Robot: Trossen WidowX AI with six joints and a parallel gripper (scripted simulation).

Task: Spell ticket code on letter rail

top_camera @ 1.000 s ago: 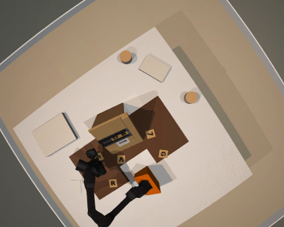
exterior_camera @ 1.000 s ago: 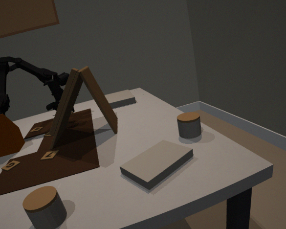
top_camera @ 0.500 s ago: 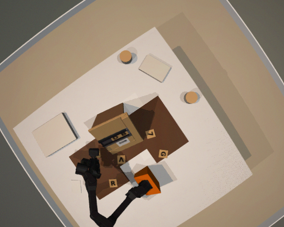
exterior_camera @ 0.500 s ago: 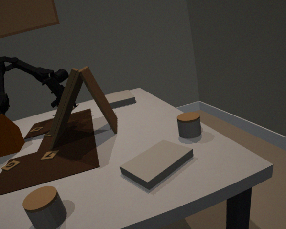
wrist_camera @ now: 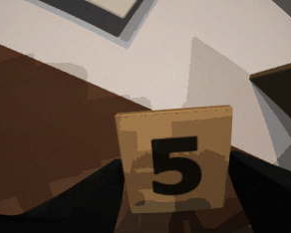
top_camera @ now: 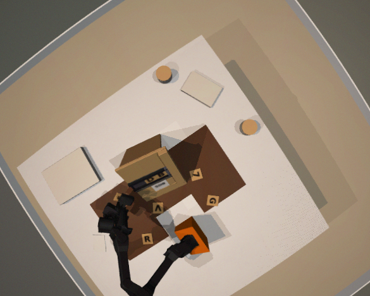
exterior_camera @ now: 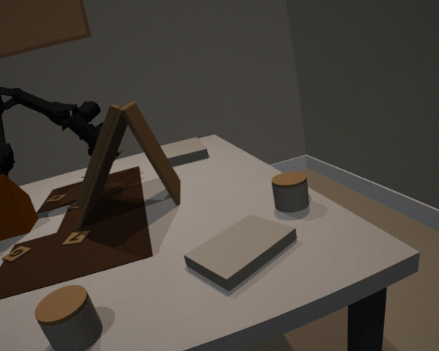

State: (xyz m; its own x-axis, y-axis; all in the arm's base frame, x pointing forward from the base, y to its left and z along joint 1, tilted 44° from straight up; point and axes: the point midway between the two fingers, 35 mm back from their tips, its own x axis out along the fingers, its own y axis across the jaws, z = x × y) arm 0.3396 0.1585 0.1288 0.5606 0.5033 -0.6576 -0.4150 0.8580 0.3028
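Note:
My gripper is shut on a tan tile marked 5 and holds it face to the wrist camera, above the brown mat. It is off the left, lower end of the tented wooden board. The dark letter rail on the board's face holds tiles reading D and B, with the white ticket just below. Loose tiles 7, G, V and R lie on the mat. In the exterior view the fingers are hidden behind the board.
The arm's orange base stands at the mat's near edge. Two flat cream boxes and two cork-topped jars stand on the white counter.

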